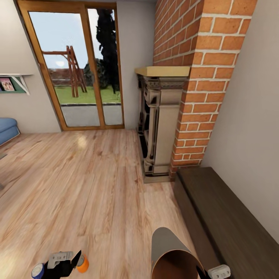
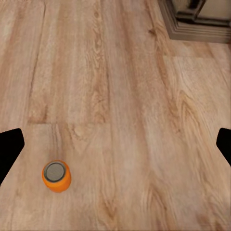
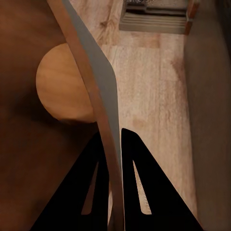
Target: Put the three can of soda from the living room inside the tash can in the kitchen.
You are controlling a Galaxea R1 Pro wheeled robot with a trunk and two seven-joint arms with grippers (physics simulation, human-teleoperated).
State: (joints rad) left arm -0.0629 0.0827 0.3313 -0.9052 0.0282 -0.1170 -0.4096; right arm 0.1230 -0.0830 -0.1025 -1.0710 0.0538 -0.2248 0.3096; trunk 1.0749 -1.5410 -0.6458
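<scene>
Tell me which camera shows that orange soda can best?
The left wrist view: the can of soda stands whole on the wood floor. The head view catches it at the bottom edge, partly behind the left fingers.

The left gripper [image 1: 73, 261] has black wedge-shaped fingers and a pale grey housing with small dark marks. The right gripper [image 3: 114, 183] has two black triangular fingers [image 3: 89, 187] with long narrow slots; its housing at 5 o'clock is pale grey too.

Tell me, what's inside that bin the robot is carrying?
The trash can shows only glossy brown wall and a bare round bottom; the rim hides part of the inside.
</scene>
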